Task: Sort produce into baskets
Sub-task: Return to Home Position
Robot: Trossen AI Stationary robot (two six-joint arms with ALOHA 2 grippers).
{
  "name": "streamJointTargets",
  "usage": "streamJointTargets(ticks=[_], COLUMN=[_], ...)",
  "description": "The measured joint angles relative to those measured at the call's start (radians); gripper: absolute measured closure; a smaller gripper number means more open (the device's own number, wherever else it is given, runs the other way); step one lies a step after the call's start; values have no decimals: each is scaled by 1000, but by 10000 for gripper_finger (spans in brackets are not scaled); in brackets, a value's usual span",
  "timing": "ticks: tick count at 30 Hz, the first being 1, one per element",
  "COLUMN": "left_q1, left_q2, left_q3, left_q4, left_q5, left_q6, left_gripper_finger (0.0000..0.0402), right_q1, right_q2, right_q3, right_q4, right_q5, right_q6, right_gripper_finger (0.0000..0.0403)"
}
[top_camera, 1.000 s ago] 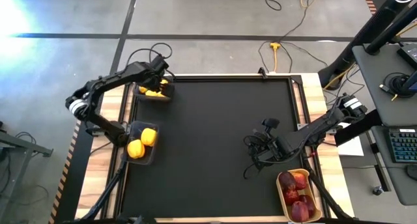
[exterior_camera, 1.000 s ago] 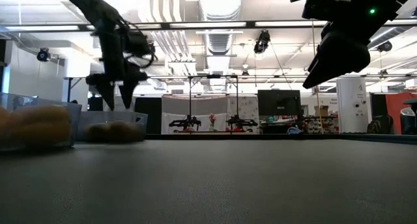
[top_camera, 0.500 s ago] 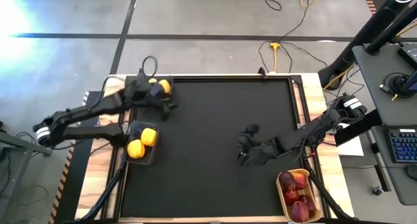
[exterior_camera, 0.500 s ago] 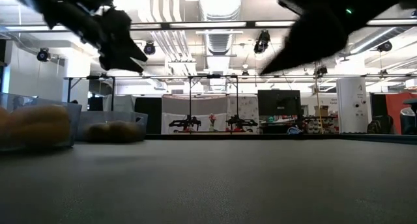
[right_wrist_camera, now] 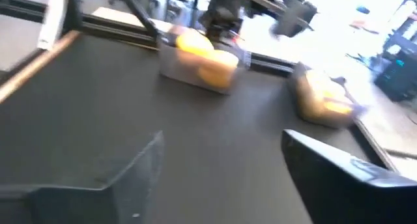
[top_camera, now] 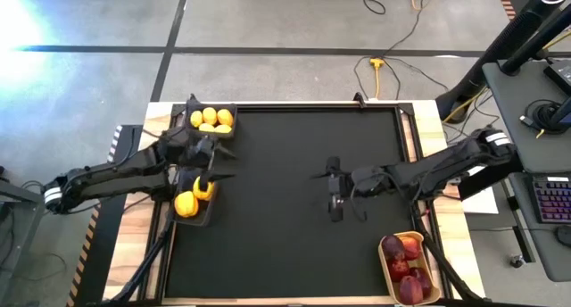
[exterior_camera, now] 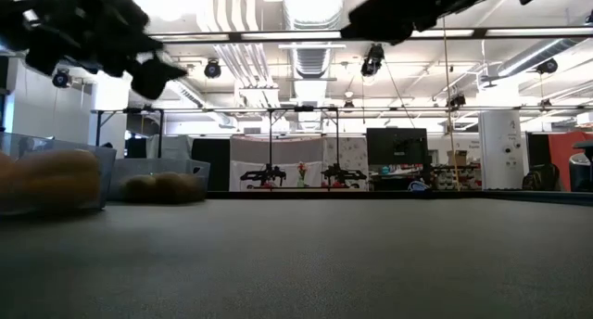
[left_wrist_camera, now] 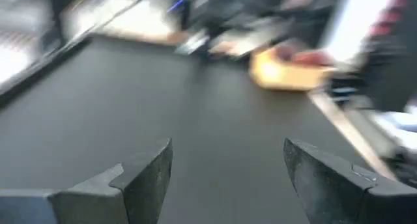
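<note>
Yellow produce lies in two dark bins at the table's left: the far bin (top_camera: 211, 121) and the near bin (top_camera: 194, 198). They also show in the right wrist view (right_wrist_camera: 199, 61) (right_wrist_camera: 322, 97) and the low view (exterior_camera: 56, 180). Dark red fruits fill the tan tray (top_camera: 409, 267) at the near right, which the left wrist view shows blurred (left_wrist_camera: 287, 71). My left gripper (top_camera: 214, 164) (left_wrist_camera: 228, 152) is open and empty in the air between the two bins. My right gripper (top_camera: 330, 186) (right_wrist_camera: 221, 142) is open and empty above the mat's middle.
The black mat (top_camera: 294, 200) is bare between the bins and the tray. A raised dark frame (top_camera: 294, 104) runs round the mat. Cables lie on the floor beyond the far edge, and a desk with a keyboard stands at the right.
My left gripper has left the far bin, risen and gone toward the table's near edge, ending between the two bins. My right gripper has risen and gone toward the table's left and a little toward the far edge, to above the mat's middle. No produce has moved.
</note>
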Motion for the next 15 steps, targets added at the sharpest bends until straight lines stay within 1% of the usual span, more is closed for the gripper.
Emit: streamJointTargets(ticks=[2, 4, 6, 9, 11, 15], left_q1=[0, -1, -1, -1, -1, -1], left_q2=[-35, -76, -112, -173, -210, -266], left_q3=[-47, -90, -119, -156, -173, -197], left_q4=[118, 211, 264, 265, 266, 266], left_q5=[127, 189, 191, 185, 174, 157], left_q6=[24, 27, 24, 66, 97, 102], left_gripper_finger=[127, 127, 127, 127, 127, 127], right_q1=[-25, -46, -58, -59, -59, -63], right_q2=[-56, -121, -191, -309, -390, -542], right_q3=[-2, -2, -3, -20, -51, -173], right_q4=[-77, -165, -246, -322, -322, -273], right_q5=[-8, -5, -7, -7, -11, -17], right_q6=[-5, -12, -7, -2, -10, -6], right_gripper_finger=[113, 155, 197, 258, 295, 358])
